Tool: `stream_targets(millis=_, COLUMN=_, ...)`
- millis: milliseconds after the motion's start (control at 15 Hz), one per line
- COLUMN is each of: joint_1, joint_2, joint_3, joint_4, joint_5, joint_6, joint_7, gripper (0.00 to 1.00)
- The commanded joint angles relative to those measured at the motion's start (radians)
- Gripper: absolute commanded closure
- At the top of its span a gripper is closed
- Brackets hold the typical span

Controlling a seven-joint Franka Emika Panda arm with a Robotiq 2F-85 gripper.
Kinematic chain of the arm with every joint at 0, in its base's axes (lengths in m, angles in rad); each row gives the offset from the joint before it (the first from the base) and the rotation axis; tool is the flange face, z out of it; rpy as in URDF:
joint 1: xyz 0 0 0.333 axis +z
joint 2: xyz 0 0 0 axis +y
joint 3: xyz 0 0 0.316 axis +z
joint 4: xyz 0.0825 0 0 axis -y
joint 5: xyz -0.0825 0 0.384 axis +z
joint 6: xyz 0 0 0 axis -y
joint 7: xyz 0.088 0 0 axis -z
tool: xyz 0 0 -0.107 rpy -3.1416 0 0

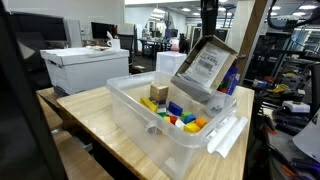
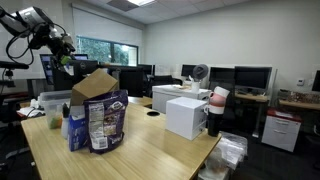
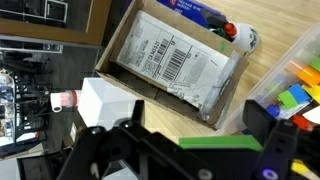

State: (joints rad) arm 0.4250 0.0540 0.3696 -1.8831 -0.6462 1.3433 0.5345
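Your gripper (image 3: pixel 185 145), fingers apart, hangs over the open cardboard box (image 3: pixel 170 65) at the table (image 1: pixel 85 108) edge beside the clear bin (image 1: pixel 128 105). Probably light, stiff yet crushable: pinch one wall.

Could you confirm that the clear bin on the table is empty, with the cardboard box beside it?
Not empty: the bin holds coloured blocks, as an exterior view shows. The cardboard box is beside it.
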Motion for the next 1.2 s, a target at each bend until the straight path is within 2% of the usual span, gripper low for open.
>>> stream_targets(millis=0, joint_1=-0.027, joint_2=-0.035, joint_3=-0.018, joint_4=-0.052, joint_5=-0.046, joint_6=0.002, joint_7=0.019, gripper=0.00)
stream_targets(millis=67, joint_1=-0.039, joint_2=-0.038, joint_3=-0.033, joint_4=-0.067, joint_5=-0.067, joint_6=0.001, joint_7=0.027, gripper=0.00)
stream_targets(millis=200, joint_1=-0.059, joint_2=-0.041, joint_3=-0.049, joint_4=-0.074, joint_5=-0.022, joint_6=-0.005, joint_7=0.022, gripper=0.00)
stream_targets(millis=333, joint_1=-0.076, joint_2=-0.056, joint_3=-0.057, joint_4=-0.063, joint_5=0.115, joint_6=0.049, joint_7=-0.047, gripper=0.00)
stream_targets(millis=400, joint_1=-0.080, joint_2=-0.065, joint_3=-0.058, joint_4=-0.048, joint_5=0.141, joint_6=0.070, joint_7=-0.079, gripper=0.25)
stream_targets(millis=533, joint_1=-0.091, joint_2=-0.079, joint_3=-0.071, joint_4=-0.036, joint_5=0.233, joint_6=0.105, joint_7=-0.132, gripper=0.40)
stream_targets(millis=600, joint_1=-0.103, joint_2=-0.093, joint_3=-0.080, joint_4=-0.029, joint_5=0.302, joint_6=0.128, joint_7=-0.166, gripper=0.52)
stream_targets(millis=667, joint_1=-0.107, joint_2=-0.095, joint_3=-0.086, joint_4=-0.031, joint_5=0.327, joint_6=0.141, joint_7=-0.174, gripper=0.56)
stream_targets(millis=733, joint_1=-0.122, joint_2=-0.106, joint_3=-0.100, joint_4=-0.026, joint_5=0.406, joint_6=0.166, joint_7=-0.212, gripper=0.67)
stream_targets(millis=800, joint_1=-0.126, joint_2=-0.105, joint_3=-0.102, joint_4=-0.036, joint_5=0.436, joint_6=0.179, joint_7=-0.217, gripper=0.27)
stream_targets(millis=867, joint_1=-0.140, joint_2=-0.109, joint_3=-0.115, joint_4=-0.035, joint_5=0.518, joint_6=0.200, joint_7=-0.249, gripper=0.29)
stream_targets(millis=933, joint_1=-0.134, joint_2=-0.103, joint_3=-0.104, joint_4=-0.046, joint_5=0.431, joint_6=0.177, joint_7=-0.136, gripper=0.25)
stream_targets(millis=1000, joint_1=-0.141, joint_2=-0.104, joint_3=-0.106, joint_4=-0.057, joint_5=0.394, joint_6=0.182, joint_7=-0.086, gripper=0.12)
stream_targets(millis=1133, joint_1=-0.155, joint_2=-0.119, joint_3=-0.116, joint_4=-0.093, joint_5=0.297, joint_6=0.208, joint_7=-0.005, gripper=0.01)
